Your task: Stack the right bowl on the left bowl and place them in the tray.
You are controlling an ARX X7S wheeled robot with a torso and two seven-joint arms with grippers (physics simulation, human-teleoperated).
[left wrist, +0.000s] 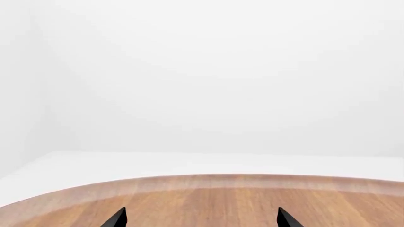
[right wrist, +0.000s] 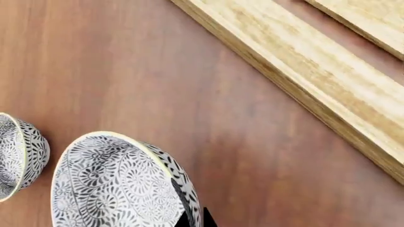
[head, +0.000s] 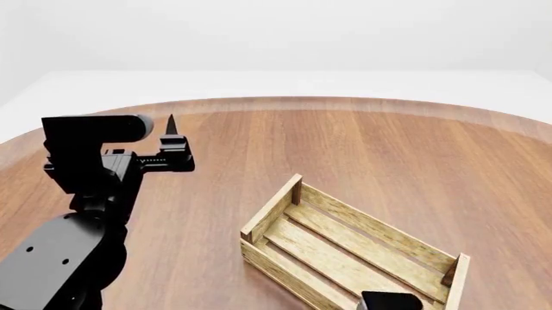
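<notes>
Right bowl (right wrist: 120, 184) under my right gripper (right wrist: 192, 220), fingers pinching its rim, left bowl (right wrist: 16, 156) at its 9 o'clock, tray (right wrist: 303, 61) toward 1; looks rigid, glazed, slippery, so keep the rim grip; left gripper (left wrist: 200, 218) spread wide, empty.

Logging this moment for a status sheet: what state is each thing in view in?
Light-wood slatted tray: empty, flat on the table.
Larger black-and-white patterned bowl: tilted, rim between the right hand's fingers, outside the tray.
Second patterned bowl: beside it, separate, not stacked.
Left hand: open, holding nothing, above the round wooden table.
</notes>
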